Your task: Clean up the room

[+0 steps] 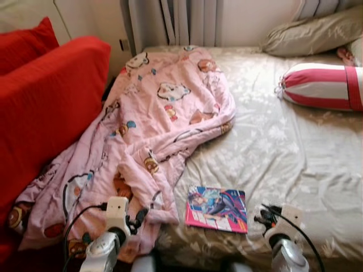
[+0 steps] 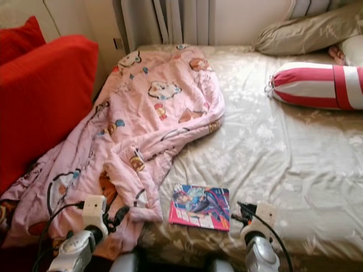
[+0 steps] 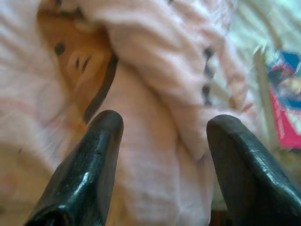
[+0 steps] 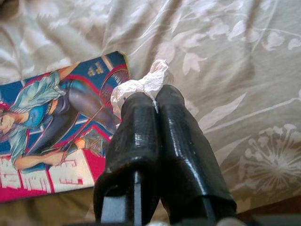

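A pink cartoon-print blanket (image 1: 164,113) lies rumpled across the left side of the bed and hangs over its near edge. A colourful magazine (image 1: 217,208) lies flat on the beige sheet (image 1: 283,147) near the front edge. My left gripper (image 1: 138,218) hovers over the blanket's near folds, and in the left wrist view it (image 3: 162,125) stands open with pink cloth between and beyond its fingers. My right gripper (image 1: 262,215) is just right of the magazine. It (image 4: 155,96) is shut on a crumpled white tissue (image 4: 141,87).
A red sofa (image 1: 51,102) with a red cushion stands tight against the bed's left side. A red-and-white striped bolster (image 1: 320,85) and a beige pillow (image 1: 312,34) lie at the far right. Curtains hang behind the bed.
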### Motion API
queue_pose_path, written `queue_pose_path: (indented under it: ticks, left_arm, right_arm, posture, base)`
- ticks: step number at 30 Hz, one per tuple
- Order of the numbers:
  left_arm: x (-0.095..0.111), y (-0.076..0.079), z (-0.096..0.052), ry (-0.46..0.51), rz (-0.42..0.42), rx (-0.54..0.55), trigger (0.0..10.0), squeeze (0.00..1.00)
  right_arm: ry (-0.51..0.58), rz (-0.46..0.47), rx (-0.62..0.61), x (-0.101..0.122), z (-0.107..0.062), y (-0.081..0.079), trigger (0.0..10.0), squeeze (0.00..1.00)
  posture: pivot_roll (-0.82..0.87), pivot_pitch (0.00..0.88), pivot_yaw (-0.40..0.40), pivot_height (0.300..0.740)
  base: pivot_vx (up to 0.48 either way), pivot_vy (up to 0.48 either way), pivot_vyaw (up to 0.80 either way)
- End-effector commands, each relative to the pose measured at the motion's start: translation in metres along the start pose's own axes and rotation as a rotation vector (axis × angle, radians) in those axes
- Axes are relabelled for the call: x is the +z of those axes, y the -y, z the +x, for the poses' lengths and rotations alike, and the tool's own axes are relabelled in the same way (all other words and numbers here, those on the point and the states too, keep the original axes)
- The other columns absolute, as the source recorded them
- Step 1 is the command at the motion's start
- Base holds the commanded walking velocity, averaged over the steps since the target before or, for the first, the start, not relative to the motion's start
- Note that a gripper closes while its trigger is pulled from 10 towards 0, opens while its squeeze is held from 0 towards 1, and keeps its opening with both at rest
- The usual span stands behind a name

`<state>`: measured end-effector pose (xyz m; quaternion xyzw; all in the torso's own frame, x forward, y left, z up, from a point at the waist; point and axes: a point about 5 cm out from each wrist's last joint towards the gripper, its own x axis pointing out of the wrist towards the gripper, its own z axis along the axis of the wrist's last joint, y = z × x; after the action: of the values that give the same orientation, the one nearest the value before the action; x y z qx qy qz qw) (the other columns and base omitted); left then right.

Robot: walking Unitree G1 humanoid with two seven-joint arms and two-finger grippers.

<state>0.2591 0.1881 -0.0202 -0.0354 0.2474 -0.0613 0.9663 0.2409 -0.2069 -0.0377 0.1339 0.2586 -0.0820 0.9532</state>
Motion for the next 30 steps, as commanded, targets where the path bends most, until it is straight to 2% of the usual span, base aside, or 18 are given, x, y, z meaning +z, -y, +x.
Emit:
queue_pose_path:
  ticks: [1, 3, 8, 12, 16, 22, 25, 30]
  left_arm:
    - [-0.014, -0.001, -0.003, -0.066, 0.011, 0.019, 10.0, 0.0]
    - [-0.025, 0.001, -0.005, -0.116, 0.032, 0.021, 10.0, 0.0]
    - [-0.04, 0.003, -0.01, -0.194, 0.032, 0.032, 10.0, 0.0]
    - [-0.046, 0.003, -0.012, -0.226, 0.06, 0.023, 10.0, 0.0]
    - [-0.058, -0.003, -0.019, -0.281, 0.04, 0.075, 10.0, 0.0]
    - [-0.065, -0.002, -0.023, -0.301, 0.043, 0.073, 10.0, 0.0]
    - [-0.067, -0.004, -0.025, -0.298, 0.015, 0.102, 10.0, 0.0]
    - [-0.071, -0.003, -0.026, -0.311, 0.021, 0.096, 10.0, 0.0]
  right_arm:
    - [-0.107, -0.019, -0.008, -0.023, -0.008, 0.006, 10.0, 0.0]
    - [-0.157, -0.034, -0.013, -0.034, -0.014, 0.01, 10.0, 0.0]
    - [-0.196, 0.02, -0.038, -0.049, -0.022, 0.015, 10.0, 0.0]
    - [-0.227, 0.014, -0.073, -0.055, -0.026, 0.019, 10.0, 0.0]
    - [-0.229, 0.039, -0.101, -0.058, -0.028, 0.021, 10.0, 0.0]
    - [-0.284, 0.021, -0.086, -0.068, -0.033, 0.02, 10.0, 0.0]
    - [-0.301, 0.052, -0.081, -0.073, -0.035, 0.019, 10.0, 0.0]
    - [-0.335, 0.018, -0.069, -0.079, -0.039, 0.019, 10.0, 0.0]
  posture:
    - [0.05, 0.0, 0.012, 0.671]
    - [0.05, 0.0, 0.014, 0.681]
    - [0.04, 0.0, 0.016, 0.706]
    - [0.04, 0.0, 0.016, 0.726]
    - [0.03, 0.0, 0.014, 0.74]
    - [0.03, 0.0, 0.01, 0.74]
    - [0.03, 0.0, 0.006, 0.74]
    - [0.03, 0.0, 0.004, 0.74]
  base:
    - [0.0, 0.0, 0.0]
    - [0.0, 0.0, 0.0]
    - [0.0, 0.0, 0.0]
    - [0.0, 0.0, 0.0]
    - [0.0, 0.0, 0.0]
    - [0.0, 0.0, 0.0]
    - [0.0, 0.0, 0.0]
    - [0.0, 0.0, 0.0]
